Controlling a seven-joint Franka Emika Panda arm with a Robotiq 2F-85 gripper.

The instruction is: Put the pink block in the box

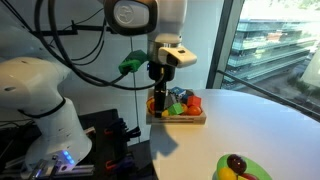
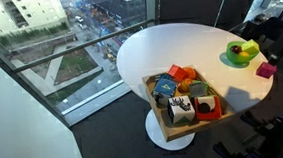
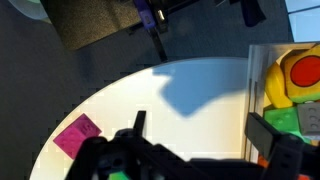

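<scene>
On the white table [image 2: 169, 47]: pink block [image 3: 77, 135], lying flat, well apart from the box [image 1: 177, 119]. Gripper [image 3: 200, 125]: fingers spread wide, empty, above the table.

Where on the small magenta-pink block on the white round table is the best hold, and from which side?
Take the small magenta-pink block across two opposite flat side faces, coming straight down from above. It lies flat on the white round table, nothing touching it, close to the rim, so a sideways approach looks awkward. Turn the jaws square to its faces.
</scene>
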